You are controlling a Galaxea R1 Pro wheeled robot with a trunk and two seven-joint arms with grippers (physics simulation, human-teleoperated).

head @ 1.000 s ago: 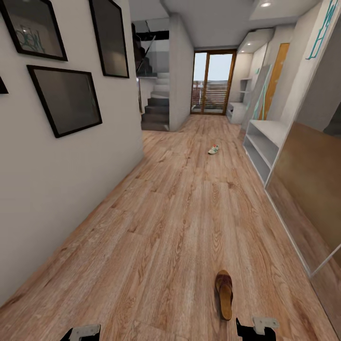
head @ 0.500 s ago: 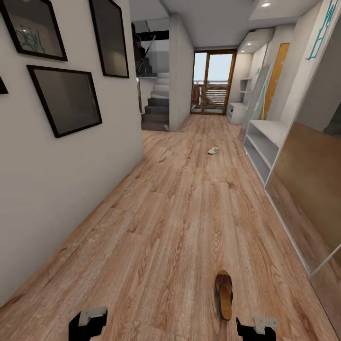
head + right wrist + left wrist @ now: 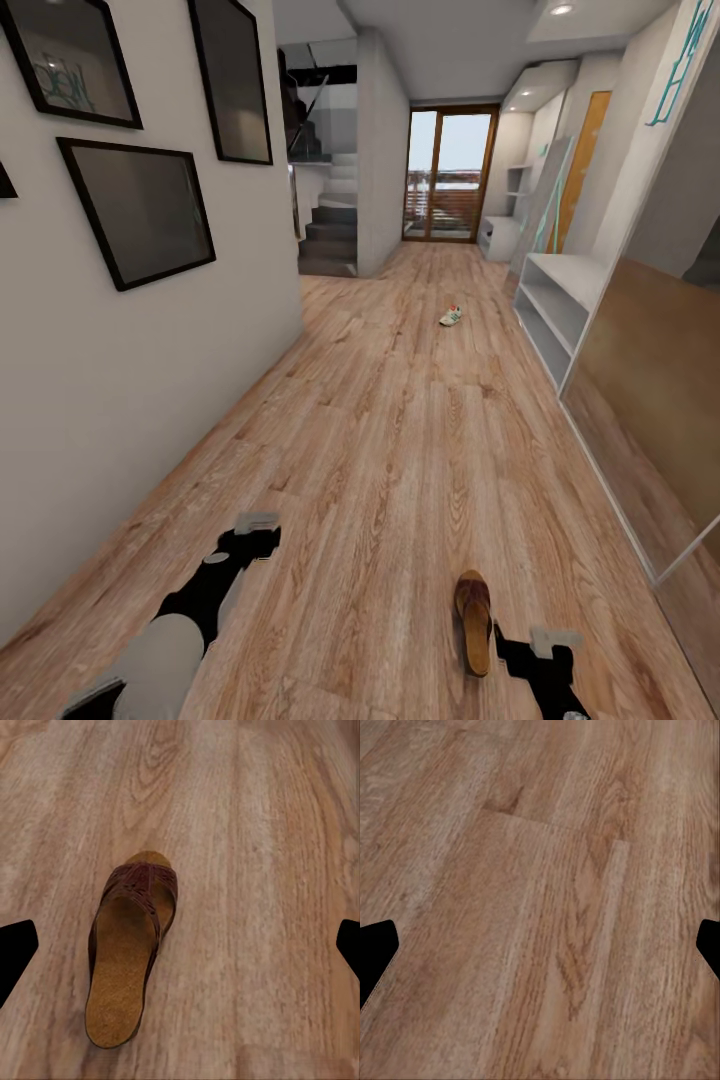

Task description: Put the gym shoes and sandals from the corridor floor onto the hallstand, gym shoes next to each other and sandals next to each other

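Brown leather and a tan footbed mark the sandal (image 3: 473, 620), which lies flat on the wooden floor (image 3: 400, 450) near the robot, toe pointing away down the corridor. In the right wrist view the sandal (image 3: 129, 952) sits between the two dark fingertips at the frame edges, untouched. The right gripper (image 3: 540, 645) hovers just to the right of the sandal, and its fingers stand wide apart with nothing between them. The left gripper (image 3: 255, 530) reaches out over bare planks well to the left of the sandal; its wrist view shows floor (image 3: 540, 900) between widely parted fingertips, so it too is spread and holding nothing.

Farther along the corridor a white sneaker (image 3: 451, 316) with green and red touches rests on the floor, near the pale shoe rack (image 3: 565, 290) that stands against the right wall. Dark framed pictures (image 3: 140, 210) hang on the left wall, and a staircase (image 3: 330, 225) and a glass door (image 3: 450, 175) lie at the far end.
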